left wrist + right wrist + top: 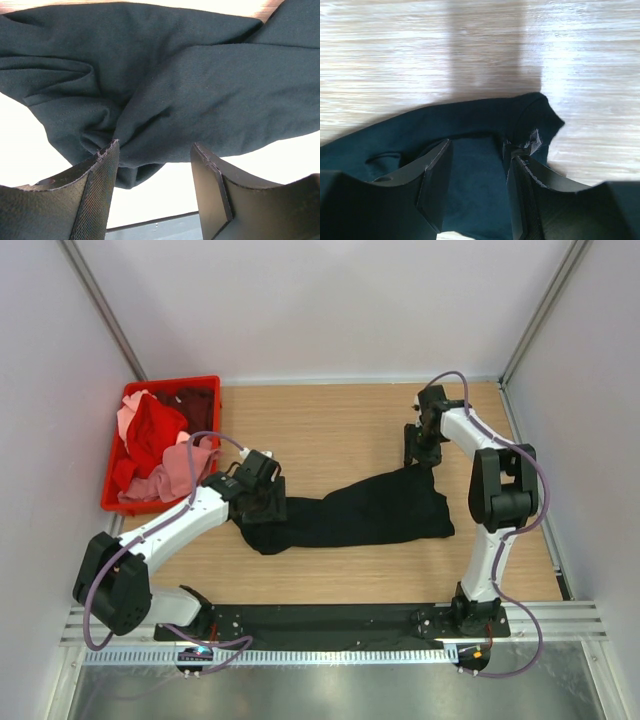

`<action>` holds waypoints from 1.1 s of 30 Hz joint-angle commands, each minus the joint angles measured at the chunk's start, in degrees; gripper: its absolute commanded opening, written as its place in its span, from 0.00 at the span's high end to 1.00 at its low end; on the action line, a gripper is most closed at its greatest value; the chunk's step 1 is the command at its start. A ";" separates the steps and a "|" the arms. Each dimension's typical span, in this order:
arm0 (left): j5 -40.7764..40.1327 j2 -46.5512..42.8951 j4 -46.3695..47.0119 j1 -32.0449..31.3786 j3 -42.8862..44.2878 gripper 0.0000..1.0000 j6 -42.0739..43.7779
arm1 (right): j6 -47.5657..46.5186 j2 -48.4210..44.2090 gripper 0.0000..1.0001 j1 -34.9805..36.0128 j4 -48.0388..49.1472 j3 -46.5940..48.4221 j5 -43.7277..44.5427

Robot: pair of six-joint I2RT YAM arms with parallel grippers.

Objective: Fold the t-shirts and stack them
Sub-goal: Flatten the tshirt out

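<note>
Top external view: left gripper [262, 505] and right gripper [418, 450], both partly open and empty, straddle opposite ends of the black t-shirt [370, 508]; closing could pinch bunched layers, skewing the fold.

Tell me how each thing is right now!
black t-shirt: crumpled, stretched out long on the table, not folded.
left pincer: open, over the shirt's left end.
right pincer: open, over the shirt's right corner.
red crate: holds a heap of unfolded red and pink shirts.
</note>
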 commanded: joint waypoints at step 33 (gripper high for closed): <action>-6.15 -0.71 -3.23 5.04 5.17 0.36 4.64 | 11.67 -28.74 0.99 -4.12 -2.11 -10.79 32.98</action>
